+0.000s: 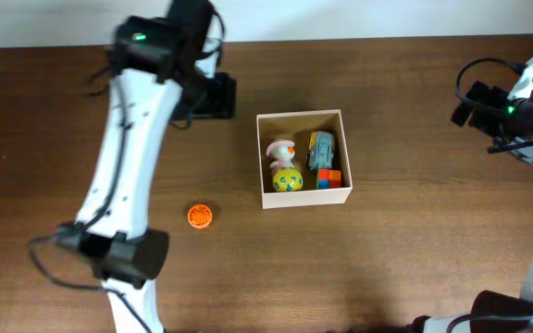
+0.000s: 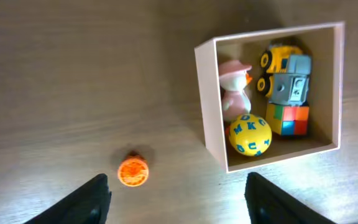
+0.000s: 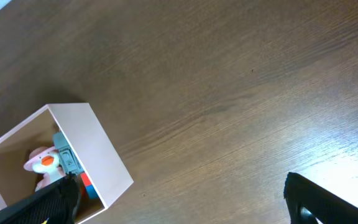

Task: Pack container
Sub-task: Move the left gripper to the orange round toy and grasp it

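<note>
Dark wood table is filling all three views, and the container (image 1: 305,198) is sitting near its middle, open side up. It is already holding a duck (image 2: 234,87), a lettered ball (image 2: 250,135), a truck (image 2: 284,71) and a cube (image 2: 288,119), packed close together. One orange disc (image 1: 200,216) is lying on the bare table, well apart from the container on its left side, so I am judging that as the last piece to pack.

I am watching the left gripper (image 2: 178,177) hanging above the table with its fingers spread wide and nothing between them. The right gripper (image 3: 182,180) is also gaping and empty, parked off to the right with only a corner of the container in its view.

Several things are worrying me. The disc is looking low and flat, so the fingers may be scraping the table before they catch it, or squeezing it out sideways and sending it rolling. The container's walls are looking thin and light, so a finger clipping the rim on the way in could be shoving or tipping it, and nothing is bracing it. Free floor inside is looking scarce, so a careless drop may be bouncing the disc off the ball or duck and back out.
</note>
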`<state>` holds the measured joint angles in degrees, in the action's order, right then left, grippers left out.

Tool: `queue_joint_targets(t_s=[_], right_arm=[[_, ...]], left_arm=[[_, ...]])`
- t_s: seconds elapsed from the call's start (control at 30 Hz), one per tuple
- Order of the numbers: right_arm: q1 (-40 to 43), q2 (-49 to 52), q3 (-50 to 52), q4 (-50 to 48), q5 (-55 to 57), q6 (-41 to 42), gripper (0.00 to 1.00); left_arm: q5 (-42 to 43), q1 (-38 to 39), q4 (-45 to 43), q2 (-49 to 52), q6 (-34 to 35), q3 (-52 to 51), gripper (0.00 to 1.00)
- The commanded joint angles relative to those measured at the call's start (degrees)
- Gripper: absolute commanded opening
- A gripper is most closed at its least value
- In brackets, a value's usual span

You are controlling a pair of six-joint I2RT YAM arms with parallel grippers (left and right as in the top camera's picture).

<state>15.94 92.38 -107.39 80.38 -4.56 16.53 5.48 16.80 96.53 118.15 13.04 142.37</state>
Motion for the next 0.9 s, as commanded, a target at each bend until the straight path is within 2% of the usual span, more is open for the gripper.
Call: queue_joint_targets(t_s=[0.0, 0.23, 0.6, 0.87], right_arm=[[0.2, 0.3, 0.3, -0.1, 0.1, 0.5, 0.99], [0.2, 0.3, 0.3, -0.1, 0.1, 0.5, 0.99], [0.2, 0.3, 0.3, -0.1, 0.1, 0.5, 0.99], [0.2, 0.3, 0.3, -0.1, 0.1, 0.5, 0.99]], left_arm=[[-2.5, -1.1, 0.2, -2.4, -2.6, -2.4, 0.77], [-9.5, -1.8, -0.7, -2.6, -2.6, -18.7, 0.82], [-9.1, -2.4, -18.9, -2.6, -2.4, -48.4, 0.83], [-6.5, -2.3, -28.1, -2.6, -3.3, -60.7, 0.81]])
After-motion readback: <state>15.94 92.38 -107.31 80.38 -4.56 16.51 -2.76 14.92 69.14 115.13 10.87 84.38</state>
